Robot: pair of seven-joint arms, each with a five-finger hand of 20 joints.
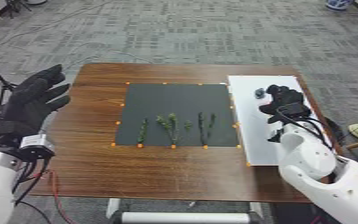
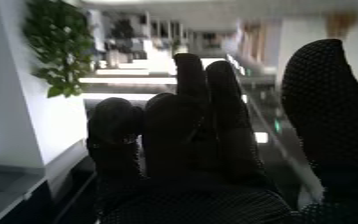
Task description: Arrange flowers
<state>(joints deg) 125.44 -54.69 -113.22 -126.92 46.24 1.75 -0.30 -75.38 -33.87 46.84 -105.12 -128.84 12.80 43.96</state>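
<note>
My left hand (image 1: 35,97) is at the left edge of the table, open with its fingers extended. Over the white board (image 1: 252,142) on the right is my right hand (image 1: 285,97). In the right wrist view the right hand (image 2: 189,150) has relaxed, mostly straight fingers and its thumb apart, holding nothing. Green stems lie on the dark mat (image 1: 177,95): a narrow one (image 1: 143,131) at its left, a branched one (image 1: 170,126) in the middle, and thin ones (image 1: 202,129) farther right. A small dark object (image 1: 260,93) sits on the board, left of my right hand; what it is I cannot tell.
Orange markers (image 1: 118,122) line the mat's edges. Brown wooden tabletop (image 1: 158,170) surrounds the mat. Cables run along both forearms. The right wrist view shows a leafy plant (image 2: 55,45) against a pale wall in the room behind.
</note>
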